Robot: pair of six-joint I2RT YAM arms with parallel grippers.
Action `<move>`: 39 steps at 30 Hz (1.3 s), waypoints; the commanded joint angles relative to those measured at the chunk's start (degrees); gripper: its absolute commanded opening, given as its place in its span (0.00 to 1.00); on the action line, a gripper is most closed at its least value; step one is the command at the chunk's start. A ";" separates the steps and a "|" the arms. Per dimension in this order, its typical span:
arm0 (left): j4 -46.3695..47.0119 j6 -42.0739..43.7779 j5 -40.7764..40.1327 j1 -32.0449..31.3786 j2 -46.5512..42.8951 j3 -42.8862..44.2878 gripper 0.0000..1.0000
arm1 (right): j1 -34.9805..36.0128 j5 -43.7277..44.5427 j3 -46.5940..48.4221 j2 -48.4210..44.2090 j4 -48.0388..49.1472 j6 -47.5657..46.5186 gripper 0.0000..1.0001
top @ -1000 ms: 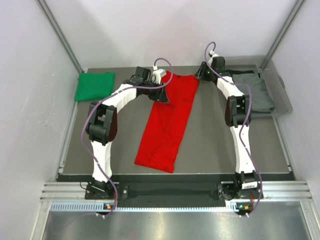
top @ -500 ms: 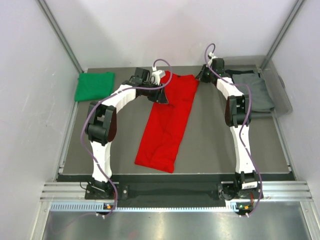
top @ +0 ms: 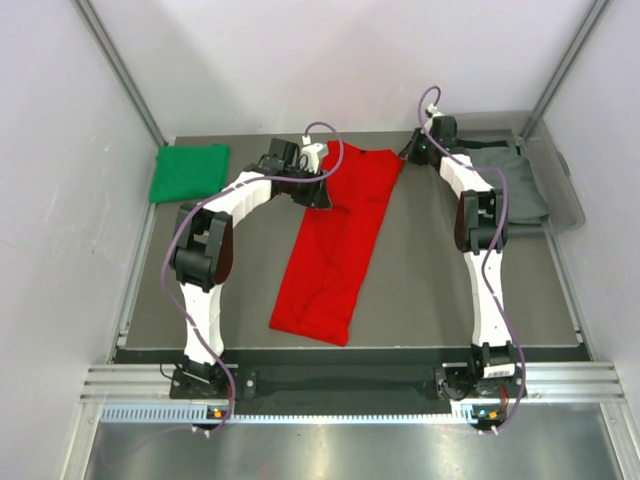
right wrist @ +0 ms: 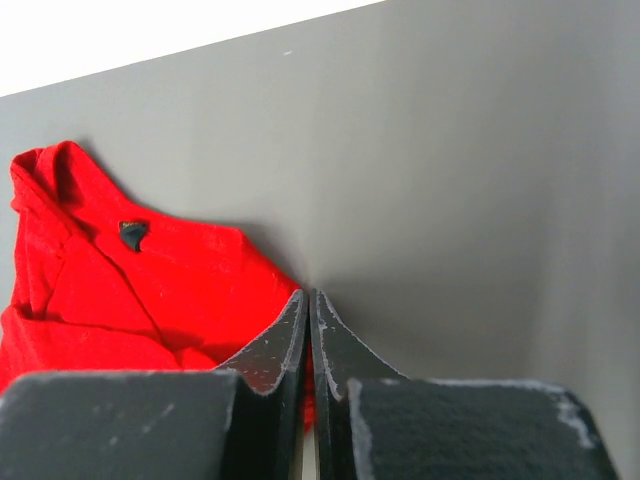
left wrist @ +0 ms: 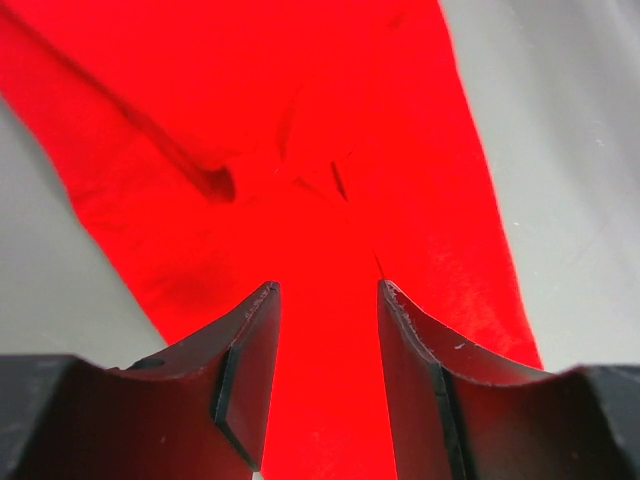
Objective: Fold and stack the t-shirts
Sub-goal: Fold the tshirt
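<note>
The red t-shirt [top: 340, 240] lies as a long folded strip across the middle of the table, running from far right to near left. My left gripper [top: 325, 190] hovers over its far left edge. In the left wrist view this gripper [left wrist: 328, 288] is open, and flat red cloth [left wrist: 300, 120] shows between its fingers. My right gripper [top: 410, 152] is at the shirt's far right corner. In the right wrist view it [right wrist: 308, 295] is shut, pinching the edge of the red cloth [right wrist: 120, 290]. A folded green t-shirt [top: 188, 172] lies at the far left. Grey t-shirts [top: 505, 175] are piled at the far right.
A clear tray [top: 565, 195] holds the grey pile at the table's right edge. Metal frame posts rise at both far corners, with white walls around. The dark table top [top: 430, 270] ends at a rail near the arm bases.
My right gripper has shut on the red t-shirt's far right corner and shifted slightly right, tugging the corner with it. The left arm has moved slightly down.
</note>
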 commanded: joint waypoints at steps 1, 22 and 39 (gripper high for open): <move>2.81 1.76 -1.81 0.32 -2.18 -2.20 0.48 | -1.88 3.37 -1.86 -3.11 -1.52 -0.94 0.00; 1.86 3.52 -2.26 0.32 -8.43 -3.98 0.50 | -2.05 2.49 -5.11 -12.32 -0.12 -12.54 0.37; -24.00 20.75 3.13 0.67 -16.60 -15.30 0.40 | 16.39 -13.95 -59.74 -58.60 -8.99 -55.59 0.27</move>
